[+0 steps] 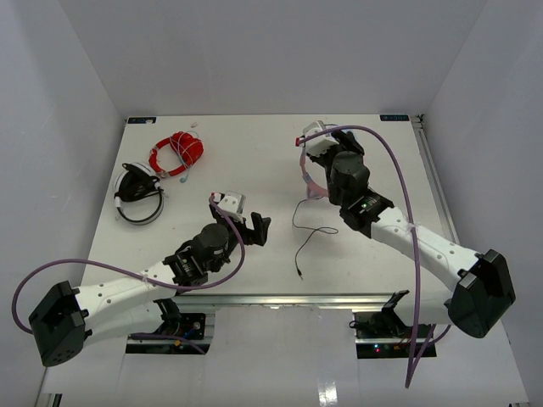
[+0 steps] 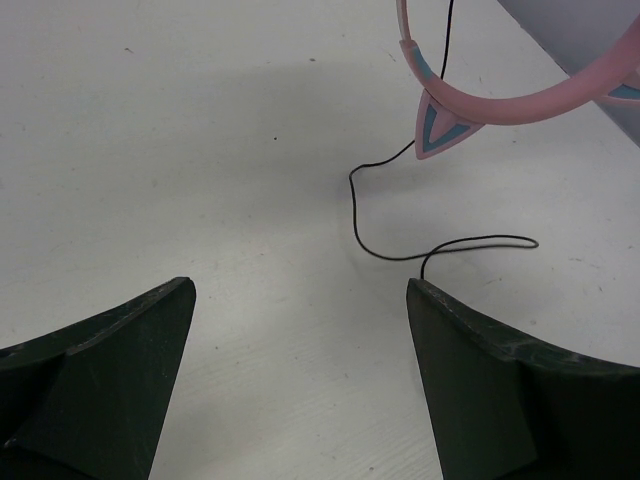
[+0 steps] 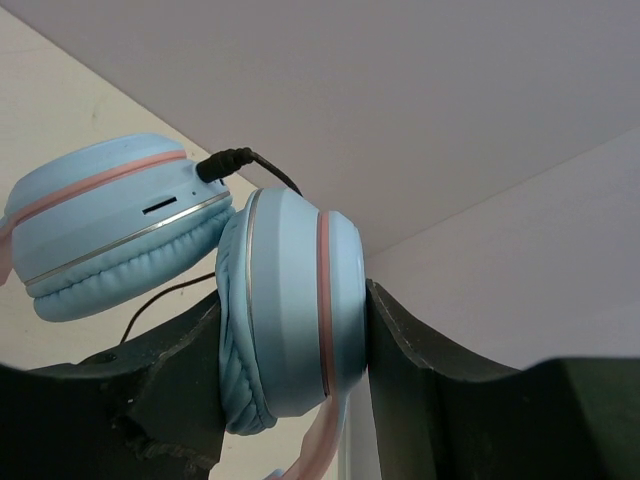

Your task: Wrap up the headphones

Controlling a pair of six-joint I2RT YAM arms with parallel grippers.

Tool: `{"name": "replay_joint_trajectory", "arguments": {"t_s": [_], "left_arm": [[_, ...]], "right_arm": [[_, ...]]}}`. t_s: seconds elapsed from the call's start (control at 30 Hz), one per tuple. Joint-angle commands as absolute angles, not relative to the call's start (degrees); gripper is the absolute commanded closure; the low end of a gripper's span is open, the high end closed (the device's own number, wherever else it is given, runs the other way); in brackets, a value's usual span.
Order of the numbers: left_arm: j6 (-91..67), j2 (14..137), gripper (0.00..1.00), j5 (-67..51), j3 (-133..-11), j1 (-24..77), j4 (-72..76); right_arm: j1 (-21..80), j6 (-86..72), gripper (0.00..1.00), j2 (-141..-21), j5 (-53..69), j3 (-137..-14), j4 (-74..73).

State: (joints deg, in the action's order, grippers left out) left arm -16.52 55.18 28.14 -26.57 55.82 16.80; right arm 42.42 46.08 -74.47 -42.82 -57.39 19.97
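Dark fingers (image 2: 100,380) of the left jaws fill the bottom of the left wrist view, spread wide with nothing between them over the bare surface (image 2: 200,150). This view shows one pink cat ear on the headphones (image 2: 500,105) and their thin cable (image 2: 400,255) looping loose on the surface. From above, one pair of black-and-white headphones (image 1: 138,193) and one red pair lie at the far left. The pink headband (image 1: 312,182) sits right of centre, partly under the right arm. Only the right wrist view shows both light-blue earcups. The right jaws clamp one earcup (image 3: 285,310), and the other earcup (image 3: 110,220) sits beside it with a dark plug at its rim.
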Motion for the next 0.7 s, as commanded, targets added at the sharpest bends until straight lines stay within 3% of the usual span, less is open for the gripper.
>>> {"name": "replay_joint_trajectory", "arguments": {"t_s": [0.0,0.4,0.67], "left_arm": [[-16.5,54.3,0.02,28.1,-25.9,55.7,17.7],[-16.5,50.0,0.02,26.4,-23.9,55.7,19.5],[-17.2,42.2,0.02,20.5,-21.1,55.7,21.7]], "right_arm": [[42.5,38.8,0.92,-66.9,-39.2,-58.7,27.8],[41.9,19.4,0.92,-58.6,-26.0,-60.0,16.3],[41.8,8.4,0.92,-54.5,-24.4,-52.6,20.1]]}}
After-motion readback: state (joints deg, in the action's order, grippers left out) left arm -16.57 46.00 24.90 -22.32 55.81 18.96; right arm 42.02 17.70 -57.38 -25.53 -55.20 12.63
